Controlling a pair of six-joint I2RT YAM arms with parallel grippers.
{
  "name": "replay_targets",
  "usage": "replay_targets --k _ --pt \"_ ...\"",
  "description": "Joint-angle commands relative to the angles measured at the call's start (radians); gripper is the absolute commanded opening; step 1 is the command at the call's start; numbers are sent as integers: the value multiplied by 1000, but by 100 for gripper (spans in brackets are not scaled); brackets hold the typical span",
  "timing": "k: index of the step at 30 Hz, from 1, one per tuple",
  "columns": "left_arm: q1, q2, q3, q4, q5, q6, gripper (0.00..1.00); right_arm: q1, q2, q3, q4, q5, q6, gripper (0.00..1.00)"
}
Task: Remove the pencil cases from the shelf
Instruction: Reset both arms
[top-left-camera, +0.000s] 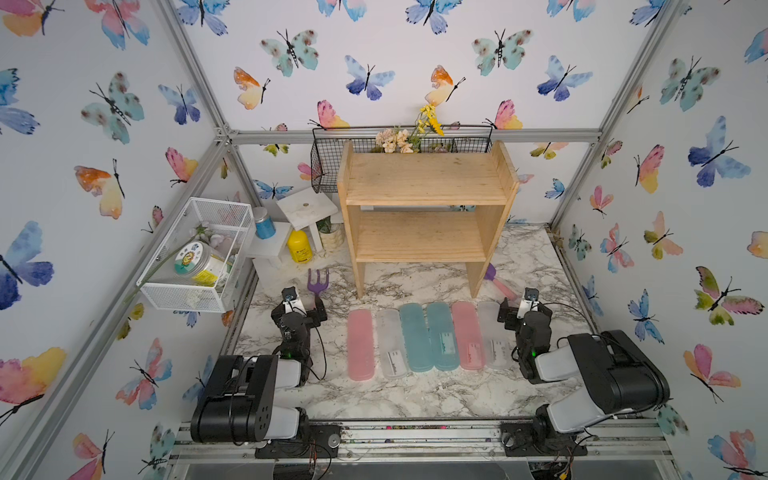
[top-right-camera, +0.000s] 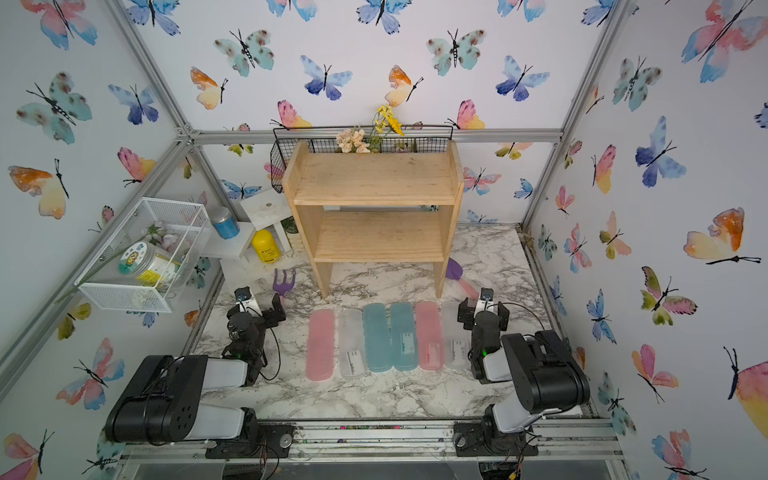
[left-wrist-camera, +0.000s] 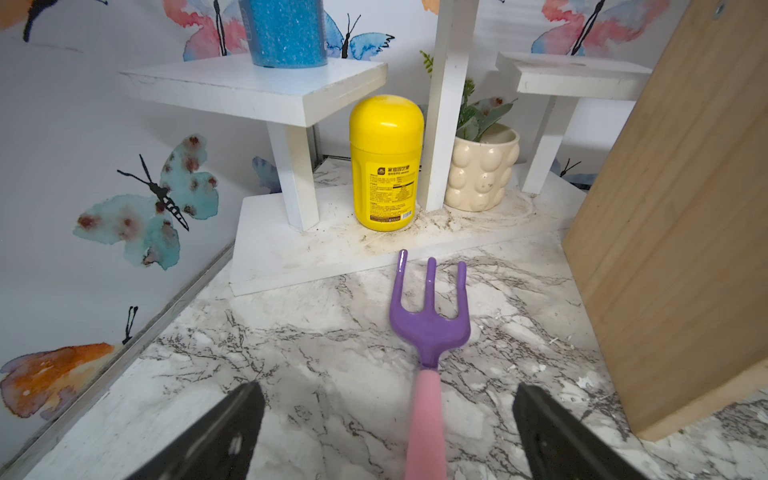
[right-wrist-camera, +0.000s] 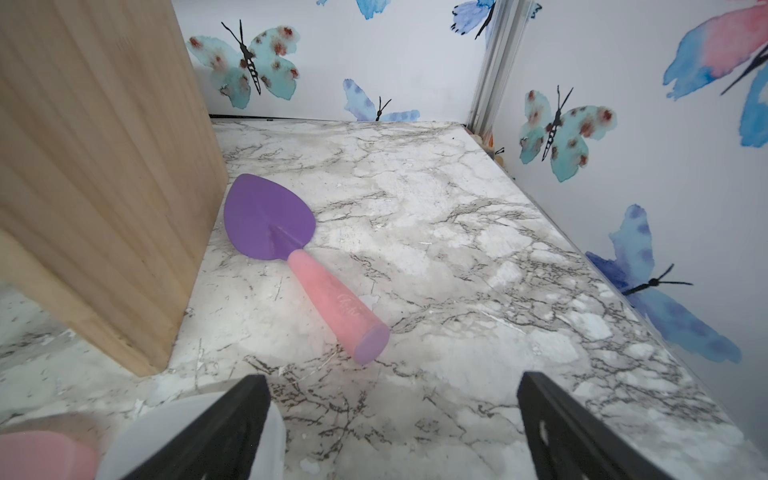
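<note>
Baskets first: the black wire basket (top-left-camera: 328, 166) hangs on the back wall just behind the shelf (top-left-camera: 428, 183), and cream and yellow flowers (top-left-camera: 395, 140) poke out of it. On the left wall, the white mesh basket (top-left-camera: 187, 297) carries a tilted, labelled jar (top-left-camera: 199, 264) and a long-stemmed flower. Down in the corner, the step stand (left-wrist-camera: 257, 89) bears a blue canister (left-wrist-camera: 286, 33) on one step, with a yellow bottle (left-wrist-camera: 386, 162) and a cream pot (left-wrist-camera: 482, 174) of greenery standing on its base.

Now the pencil cases (top-left-camera: 415, 336): all six lie flat on the marble table (top-left-camera: 415, 395) in front of the shelf. They sit side by side, running from the left arm's side pink, white, teal, teal, pink, white.

The left gripper (left-wrist-camera: 386, 388) sits beside the row, jaws spread wide and holding nothing. The garden fork (left-wrist-camera: 430, 307) lies ahead of it, its pink handle running back between the jaws. The right gripper (right-wrist-camera: 392, 376) is spread wide too and empty, beside the far end of the outermost white case. The trowel (right-wrist-camera: 266, 216) lies just ahead, its blade beside the shelf's side panel.
</note>
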Motion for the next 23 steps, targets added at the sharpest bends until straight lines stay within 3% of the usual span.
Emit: replay_targets --k 1,3,7,9,23 --pt "-6 -1 5 17 28 11 99 -12 -37 44 11 -80 -2 99" --pt "-6 -1 4 16 27 12 99 -15 9 21 150 -80 -19 99" --pt "-7 0 4 17 26 13 99 -14 -31 40 37 -75 -8 99" --pt "-7 -1 3 16 26 13 99 -15 -7 31 102 -75 -16 99" --pt "-11 0 8 10 22 14 99 -15 -23 40 56 -73 -12 99"
